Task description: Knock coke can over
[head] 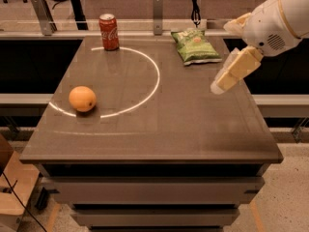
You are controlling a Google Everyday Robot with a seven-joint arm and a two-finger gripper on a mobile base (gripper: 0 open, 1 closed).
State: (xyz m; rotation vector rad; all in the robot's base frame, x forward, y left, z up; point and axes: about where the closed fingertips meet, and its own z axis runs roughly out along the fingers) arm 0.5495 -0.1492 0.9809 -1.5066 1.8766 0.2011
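The coke can (109,31), red with white script and a silver top, stands upright at the table's far left, on the white arc. My gripper (222,57) hangs above the table's right side, near the chip bag and far to the right of the can. Its two cream fingers (235,70) are spread apart and hold nothing. The white arm housing (277,18) comes in from the upper right corner.
A green chip bag (195,45) lies at the far right-centre of the dark table (159,129). An orange (82,98) sits at the left on the white arc. A rail with metal posts (157,6) runs behind the table.
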